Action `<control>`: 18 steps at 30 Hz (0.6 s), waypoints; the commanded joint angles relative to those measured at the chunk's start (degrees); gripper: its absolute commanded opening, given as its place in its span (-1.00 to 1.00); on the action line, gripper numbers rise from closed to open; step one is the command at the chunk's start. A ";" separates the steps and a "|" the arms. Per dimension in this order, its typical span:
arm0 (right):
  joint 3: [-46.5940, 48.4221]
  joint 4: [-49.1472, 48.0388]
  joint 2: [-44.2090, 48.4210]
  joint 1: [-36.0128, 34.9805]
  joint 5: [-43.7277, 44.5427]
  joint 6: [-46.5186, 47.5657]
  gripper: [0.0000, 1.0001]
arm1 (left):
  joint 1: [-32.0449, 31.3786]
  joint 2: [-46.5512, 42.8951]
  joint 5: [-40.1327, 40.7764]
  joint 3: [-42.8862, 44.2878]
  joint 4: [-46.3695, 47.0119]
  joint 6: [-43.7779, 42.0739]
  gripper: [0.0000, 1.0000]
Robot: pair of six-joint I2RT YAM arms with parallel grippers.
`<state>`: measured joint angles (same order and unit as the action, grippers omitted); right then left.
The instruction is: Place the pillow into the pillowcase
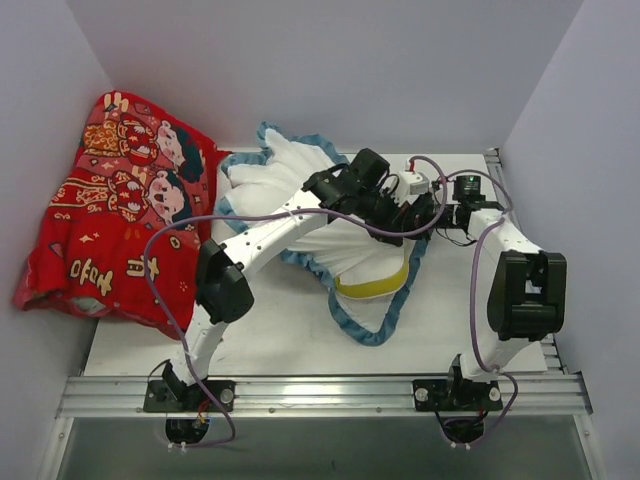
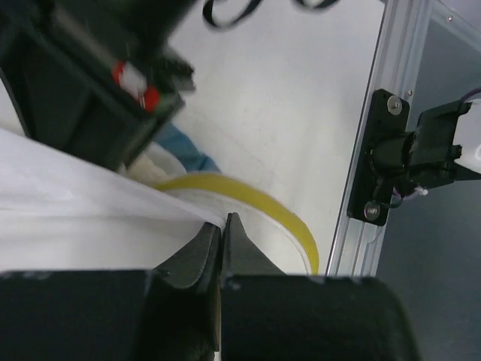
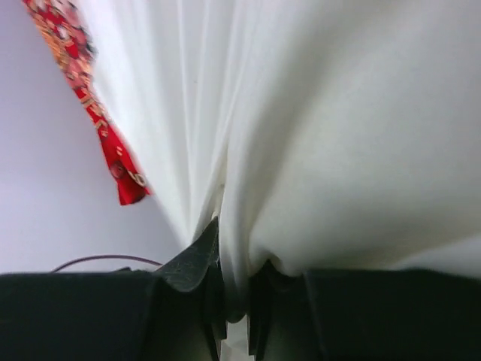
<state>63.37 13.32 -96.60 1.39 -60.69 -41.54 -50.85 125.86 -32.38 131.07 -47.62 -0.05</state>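
Observation:
The pillowcase (image 1: 285,170) lies white side out at mid-table, its blue ruffled trim (image 1: 385,322) looping toward the front. The pillow's yellow piping (image 1: 372,288) shows inside the trim loop, with the rest of the pillow covered. My left gripper (image 1: 418,222) reaches across the case and is shut on a thin white layer of it (image 2: 90,207), just above the yellow piping (image 2: 263,201); its shut tips show in the left wrist view (image 2: 223,219). My right gripper (image 1: 443,212) is right beside it, shut (image 3: 234,248) on a thick fold of white pillowcase fabric (image 3: 338,150).
A red cartoon-figure cloth (image 1: 120,210) is heaped at the back left against the wall, and it also shows in the right wrist view (image 3: 113,150). An aluminium rail (image 1: 320,390) runs along the near edge. The right arm's base (image 2: 409,154) stands on the rail (image 2: 379,90).

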 commanded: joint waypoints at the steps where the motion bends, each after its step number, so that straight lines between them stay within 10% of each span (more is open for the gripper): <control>1: -0.42 -21.12 2.29 1.95 -3.39 -15.49 -1.00 | -0.57 -7.72 -7.19 -8.07 11.03 6.55 -1.00; 4: -1.67 -9.98 1.76 1.43 -2.16 -6.84 -1.00 | 2.85 -11.33 -3.32 -16.53 12.37 3.07 -0.90; 7: -1.50 6.54 0.89 -1.03 3.01 11.35 -0.90 | 8.03 -15.02 -2.25 -23.64 12.11 -2.64 -0.33; 11: 1.04 24.52 -0.35 -1.66 11.71 30.25 0.25 | 13.93 -22.66 -2.34 -30.68 10.09 -12.05 0.43; 18: 10.62 36.42 9.84 -0.94 34.83 51.46 0.74 | 22.28 -39.27 -5.24 -43.52 9.47 -17.35 0.69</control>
<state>68.62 40.82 -94.39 1.06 -37.32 -3.38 -29.98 93.51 -33.87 90.04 -39.57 -13.67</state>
